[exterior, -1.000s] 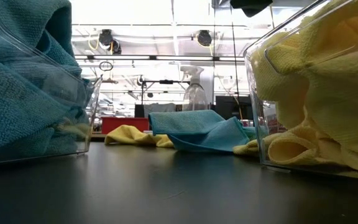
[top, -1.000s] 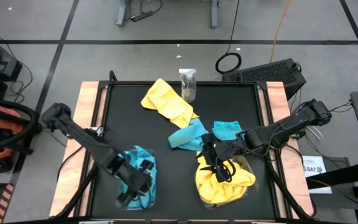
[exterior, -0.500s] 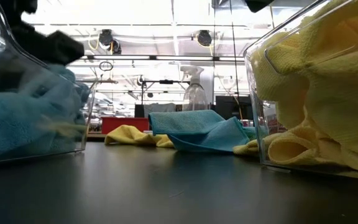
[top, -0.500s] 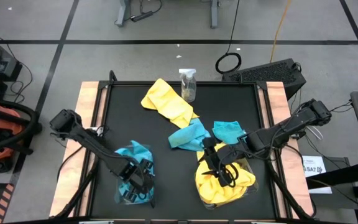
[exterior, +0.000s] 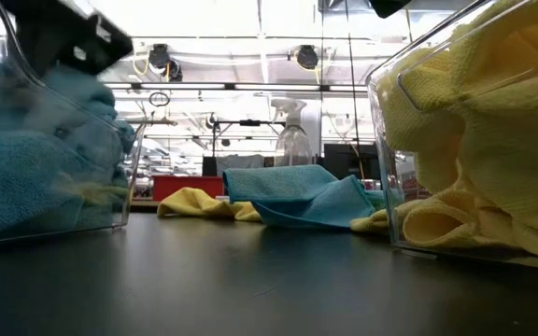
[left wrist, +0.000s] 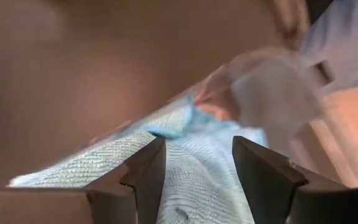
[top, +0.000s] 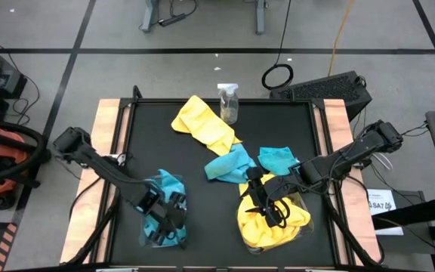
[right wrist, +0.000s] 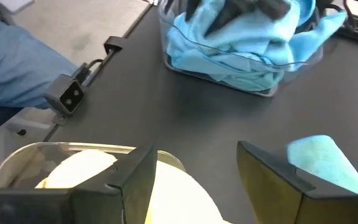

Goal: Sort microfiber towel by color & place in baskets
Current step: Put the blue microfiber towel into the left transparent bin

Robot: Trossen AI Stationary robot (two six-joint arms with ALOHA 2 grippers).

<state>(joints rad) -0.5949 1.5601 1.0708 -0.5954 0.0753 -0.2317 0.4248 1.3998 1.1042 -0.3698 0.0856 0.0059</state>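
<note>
Where the black table [top: 146, 136] meets its near edge, two clear baskets side by side. Left basket [top: 163, 219], packed with blue towels [top: 161, 189]; left gripper [top: 168, 217] down inside it, fingers [left wrist: 143, 180] parted over blue cloth, no fold visibly pinched. Right basket [top: 274, 219], heaped with yellow towels [top: 259, 227]; right gripper [top: 266, 202] just over that heap, fingers [right wrist: 135, 177] part open, holding nothing. Past the baskets, mid-table, two loose blue towels [top: 229, 165] lying crumpled and touching, one edge against the right basket. Farther back, a loose yellow towel [top: 201, 122] spread flat. Beside it at the far edge, a small spray bottle [top: 228, 102] standing upright. From table height, both basket walls close by, loose cloths and bottle between them.
</note>
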